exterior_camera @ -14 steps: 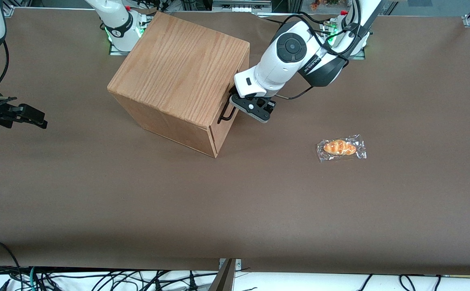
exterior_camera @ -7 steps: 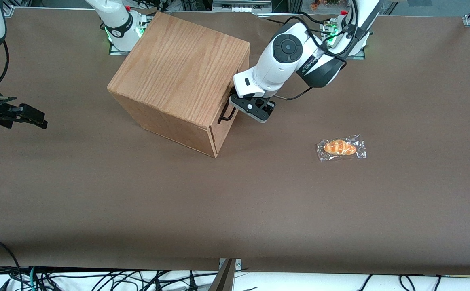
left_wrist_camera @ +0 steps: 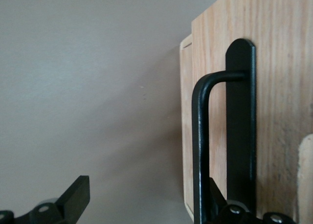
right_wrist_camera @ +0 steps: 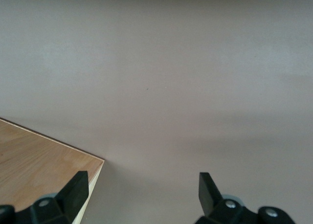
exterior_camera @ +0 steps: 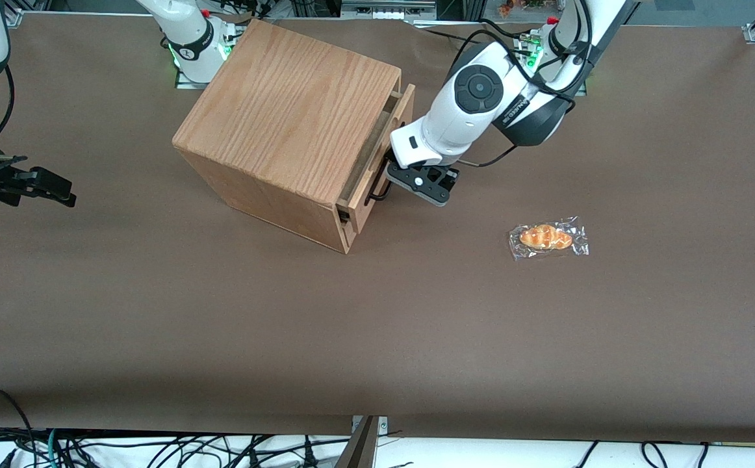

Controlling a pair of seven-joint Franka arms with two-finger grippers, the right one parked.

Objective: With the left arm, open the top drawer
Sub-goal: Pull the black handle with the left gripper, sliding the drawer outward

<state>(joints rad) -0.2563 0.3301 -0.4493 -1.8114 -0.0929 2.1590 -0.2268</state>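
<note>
The top drawer stands pulled a short way out of the oak cabinet, with a dark gap showing along the cabinet's edge. Its thin black bar handle runs along the drawer front. My left arm reaches down in front of the drawer, and its gripper is at the handle. In the left wrist view the gripper is open. One finger sits tucked between the handle and the drawer front; the other finger hangs free over the table.
A plastic-wrapped bread roll lies on the brown table, toward the working arm's end and nearer the front camera than the gripper. The cabinet's corner shows in the right wrist view.
The gripper has moved away from the cabinet with the handle hooked, and the top drawer has slid out from flush to slightly open.
</note>
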